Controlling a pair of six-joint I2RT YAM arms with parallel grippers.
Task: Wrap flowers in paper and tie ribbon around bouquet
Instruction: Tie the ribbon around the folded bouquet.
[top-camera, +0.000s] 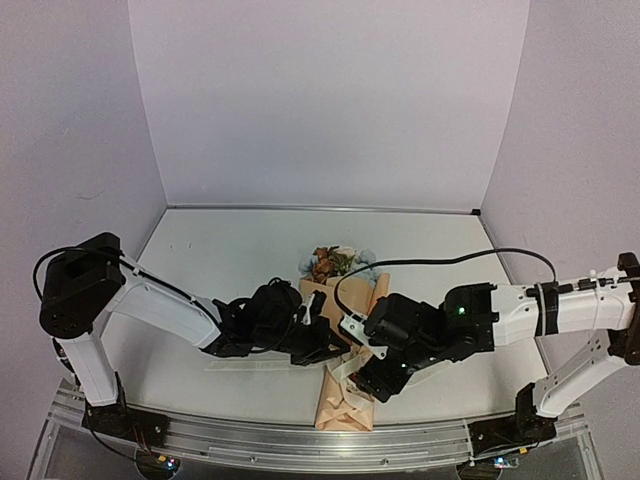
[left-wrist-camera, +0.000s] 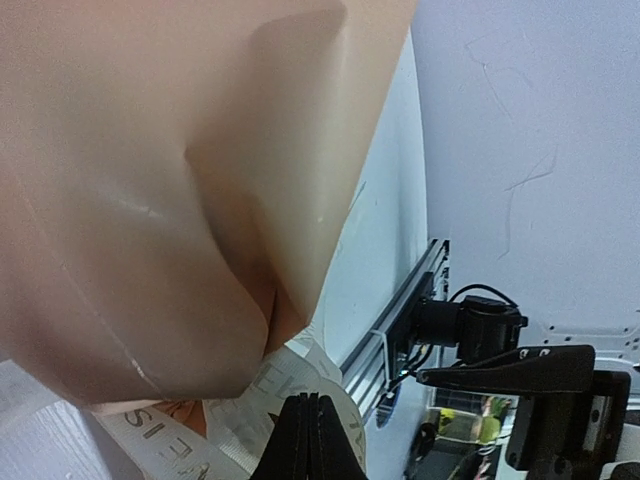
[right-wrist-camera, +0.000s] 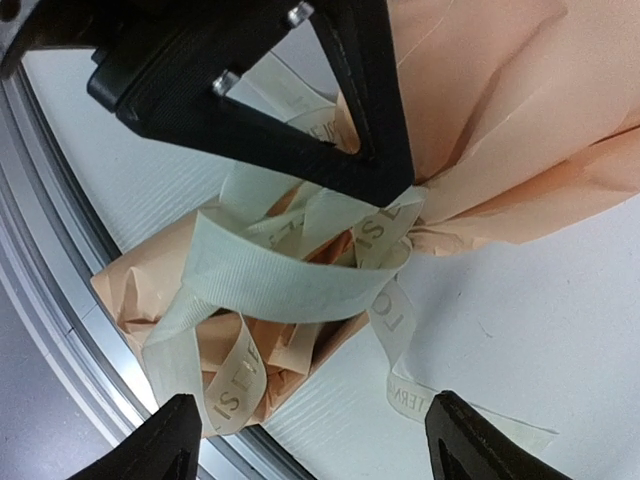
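Observation:
The bouquet lies in the middle of the table with its flowers (top-camera: 335, 262) pointing to the far side. The tan paper (top-camera: 345, 405) tapers toward the near edge and fills the left wrist view (left-wrist-camera: 150, 200). The cream lettered ribbon (right-wrist-camera: 280, 275) loops loosely around the narrow waist of the paper (right-wrist-camera: 500, 90). My left gripper (top-camera: 328, 345) comes in from the left with its jaws pressed together on a strand of ribbon (left-wrist-camera: 240, 410) at the waist. Its tips (left-wrist-camera: 308, 400) meet the ribbon there (right-wrist-camera: 400, 190). My right gripper (right-wrist-camera: 310, 440) stands wide open just short of the loops, nothing between its fingers (right-wrist-camera: 175, 435).
An aluminium rail (top-camera: 300, 440) runs along the near table edge, close to the bouquet's narrow end (right-wrist-camera: 40, 250). White walls close in the table at the back and both sides. A black cable (top-camera: 430, 262) arcs over the right arm.

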